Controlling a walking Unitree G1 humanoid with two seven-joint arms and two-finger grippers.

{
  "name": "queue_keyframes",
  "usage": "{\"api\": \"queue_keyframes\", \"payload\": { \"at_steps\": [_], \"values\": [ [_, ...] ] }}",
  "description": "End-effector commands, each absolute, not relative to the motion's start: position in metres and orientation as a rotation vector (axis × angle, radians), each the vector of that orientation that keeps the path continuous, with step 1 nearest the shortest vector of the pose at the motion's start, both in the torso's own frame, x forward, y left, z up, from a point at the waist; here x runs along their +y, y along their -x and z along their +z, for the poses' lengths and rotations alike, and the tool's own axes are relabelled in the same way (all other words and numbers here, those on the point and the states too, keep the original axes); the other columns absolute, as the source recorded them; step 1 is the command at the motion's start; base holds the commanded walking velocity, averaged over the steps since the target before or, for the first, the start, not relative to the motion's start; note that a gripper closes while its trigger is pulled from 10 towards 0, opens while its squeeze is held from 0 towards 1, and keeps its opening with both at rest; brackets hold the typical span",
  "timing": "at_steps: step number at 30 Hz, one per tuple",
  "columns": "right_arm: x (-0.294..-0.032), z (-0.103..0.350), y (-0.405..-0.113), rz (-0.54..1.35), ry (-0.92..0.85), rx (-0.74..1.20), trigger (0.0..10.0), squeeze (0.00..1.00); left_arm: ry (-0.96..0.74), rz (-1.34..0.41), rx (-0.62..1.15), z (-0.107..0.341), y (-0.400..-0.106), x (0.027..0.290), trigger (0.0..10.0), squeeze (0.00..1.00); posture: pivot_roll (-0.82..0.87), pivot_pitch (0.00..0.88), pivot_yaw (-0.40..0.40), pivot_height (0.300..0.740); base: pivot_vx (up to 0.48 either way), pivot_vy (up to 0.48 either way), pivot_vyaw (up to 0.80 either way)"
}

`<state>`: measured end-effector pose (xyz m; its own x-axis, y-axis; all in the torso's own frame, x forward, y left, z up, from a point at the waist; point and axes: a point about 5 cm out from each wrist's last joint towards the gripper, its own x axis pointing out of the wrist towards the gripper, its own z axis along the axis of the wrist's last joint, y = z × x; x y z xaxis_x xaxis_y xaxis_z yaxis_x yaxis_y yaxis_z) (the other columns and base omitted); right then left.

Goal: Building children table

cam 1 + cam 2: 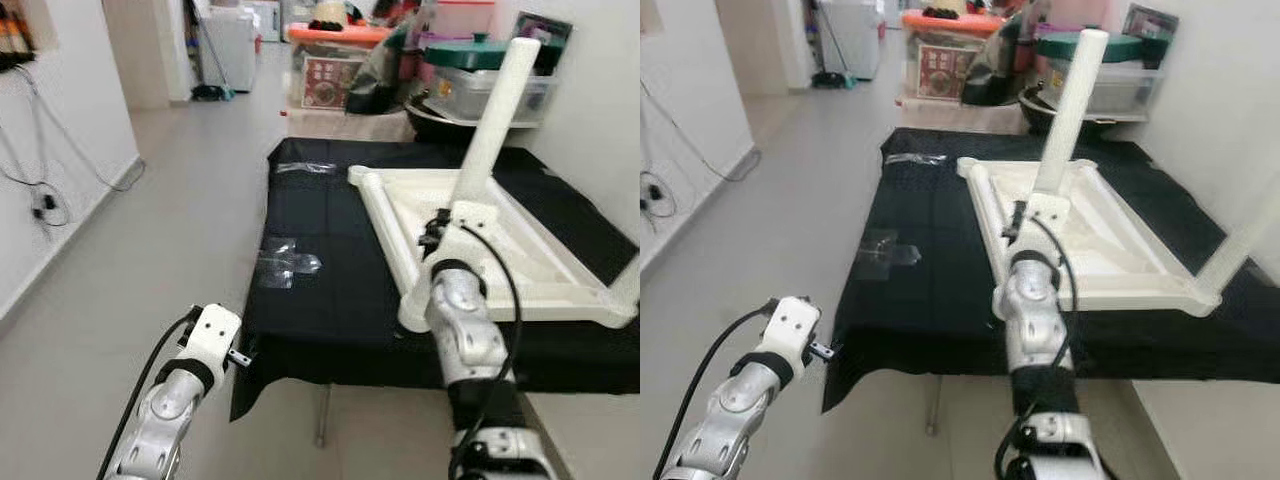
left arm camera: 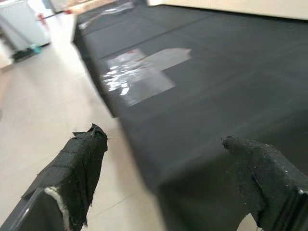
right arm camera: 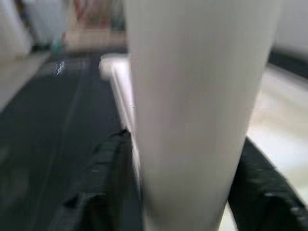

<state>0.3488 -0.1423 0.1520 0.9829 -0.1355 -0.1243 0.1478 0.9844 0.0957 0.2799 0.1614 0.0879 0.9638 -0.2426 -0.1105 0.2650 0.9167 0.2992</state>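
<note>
At the surface's (image 1: 330,290) near edge, my right pincer (image 3: 185,173) is clenched around the white leg (image 1: 492,125) standing tilted over the upturned tabletop (image 1: 500,250), so I'd straighten it square to its corner socket before pressing, left pincer (image 2: 168,168) released, idle.

Bright, even indoor light; eye views slightly soft, both wrist views blurred.

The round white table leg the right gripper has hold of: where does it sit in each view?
Left eye view: round white table leg, right of centre, tilted over the upturned white tabletop.
Right eye view: centre-right.
Left wrist view: not in this picture.
Right wrist view: close up, centre, between the right gripper fingers.
Shared landmark: black cloth.
</note>
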Motion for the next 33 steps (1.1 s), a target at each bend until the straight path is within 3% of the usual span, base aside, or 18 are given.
{"api": "queue_keyframes", "payload": {
  "at_steps": [1,3,4,5,6,7,10,15,16,17,22,23,24,26,27,30,33],
  "values": [
    [-0.125,0.161,-0.353,0.028,-0.143,0.101,10.0,1.00,-0.313,-0.275,0.080,0.087,-0.279,0.158,10.0,0.00,0.09,0.000,-0.049,0.740,0.000,0.000,0.00],
    [-0.116,0.172,-0.358,0.129,-0.168,0.067,10.0,1.00,-0.312,-0.274,0.080,0.087,-0.279,0.159,10.0,0.00,0.09,0.000,-0.048,0.740,0.000,0.000,0.00],
    [-0.105,0.186,-0.361,0.294,-0.198,0.032,10.0,0.55,-0.313,-0.274,0.081,0.086,-0.280,0.159,10.0,0.00,0.09,0.000,-0.045,0.740,0.000,0.000,0.00],
    [-0.098,0.198,-0.362,0.419,-0.230,0.010,10.0,0.00,-0.313,-0.275,0.081,0.086,-0.280,0.159,10.0,0.00,0.09,0.000,-0.045,0.740,0.000,0.000,0.00],
    [-0.093,0.209,-0.361,0.546,-0.260,-0.022,10.0,0.00,-0.313,-0.277,0.081,0.086,-0.281,0.158,10.0,0.00,0.09,0.000,-0.045,0.740,0.000,0.000,0.00],
    [-0.093,0.209,-0.361,0.546,-0.260,-0.022,10.0,0.00,-0.313,-0.277,0.081,0.086,-0.281,0.158,10.0,0.00,0.09,0.000,-0.045,0.740,0.000,0.000,0.00],
    [-0.092,0.223,-0.357,0.781,-0.170,-0.107,10.0,0.00,-0.313,-0.279,0.073,0.088,-0.283,0.156,10.0,0.00,0.11,0.000,-0.058,0.740,0.000,0.000,0.00],
    [-0.088,0.214,-0.363,0.903,-0.058,-0.075,10.0,0.00,-0.312,-0.272,0.067,0.089,-0.284,0.156,10.0,0.00,0.12,0.000,-0.071,0.740,0.000,0.000,0.00],
    [-0.084,0.210,-0.365,0.920,-0.050,-0.058,9.6,0.00,-0.312,-0.270,0.067,0.089,-0.284,0.156,10.0,0.00,0.12,0.000,-0.079,0.740,0.000,0.000,0.00],
    [-0.078,0.207,-0.366,0.932,-0.047,-0.050,0.0,0.00,-0.311,-0.266,0.065,0.089,-0.284,0.156,10.0,0.00,0.13,0.000,-0.084,0.740,0.000,0.000,0.00],
    [-0.072,0.204,-0.367,0.929,-0.039,-0.047,0.0,0.00,-0.308,-0.252,0.063,0.089,-0.284,0.158,10.0,0.00,0.13,0.000,-0.084,0.740,0.000,0.000,0.00],
    [-0.093,0.189,-0.384,0.532,-0.024,0.041,0.0,0.00,-0.312,-0.259,0.070,0.087,-0.280,0.158,10.0,0.00,0.12,0.000,-0.079,0.740,0.000,0.000,0.00],
    [-0.093,0.189,-0.384,0.532,-0.024,0.041,0.0,0.00,-0.312,-0.259,0.070,0.087,-0.280,0.158,10.0,0.00,0.12,0.000,-0.079,0.740,0.000,0.000,0.00],
    [-0.126,0.169,-0.389,0.109,-0.036,0.135,0.0,0.00,-0.315,-0.263,0.073,0.086,-0.279,0.158,10.0,0.00,0.10,0.000,-0.074,0.740,0.000,0.000,0.00],
    [-0.126,0.169,-0.389,0.109,-0.036,0.135,0.0,0.00,-0.315,-0.263,0.073,0.086,-0.279,0.158,10.0,0.00,0.10,0.000,-0.074,0.740,0.000,0.000,0.00],
    [-0.161,0.140,-0.367,-0.264,-0.052,0.196,0.0,0.00,-0.314,-0.258,0.072,0.087,-0.281,0.160,10.0,0.00,0.09,0.000,-0.055,0.740,0.000,0.000,0.00],
    [-0.162,0.134,-0.349,-0.314,-0.125,0.196,0.0,0.00,-0.311,-0.265,0.070,0.088,-0.283,0.158,10.0,0.00,0.08,0.000,-0.041,0.740,0.000,0.000,0.00]
  ]
}}
